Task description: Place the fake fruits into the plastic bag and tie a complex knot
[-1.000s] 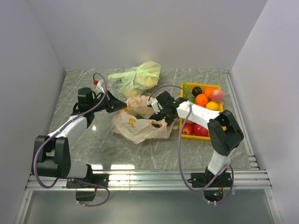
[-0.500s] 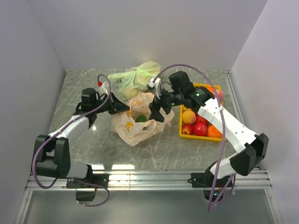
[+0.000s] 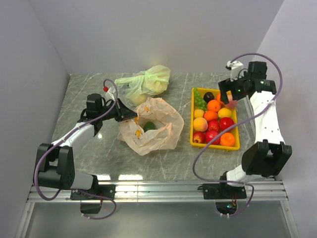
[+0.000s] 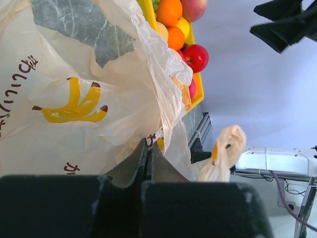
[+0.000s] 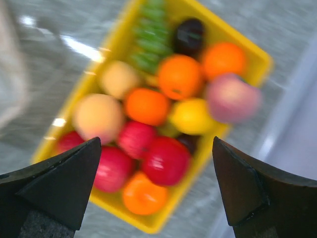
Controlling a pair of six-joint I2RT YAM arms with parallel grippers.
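Right gripper [image 3: 227,93], jaws wide and empty, hangs above the fruits [image 3: 214,124] in the yellow tray [image 3: 191,130]. The left gripper [image 3: 130,117] pinches the rim of the plastic bag [image 3: 156,139] alongside. A glossy fruit could slip in transit, or the thin rim pull free.

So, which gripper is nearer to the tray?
Right. The right gripper hangs open above the tray's far end; the left gripper is across the bag, shut on its edge.
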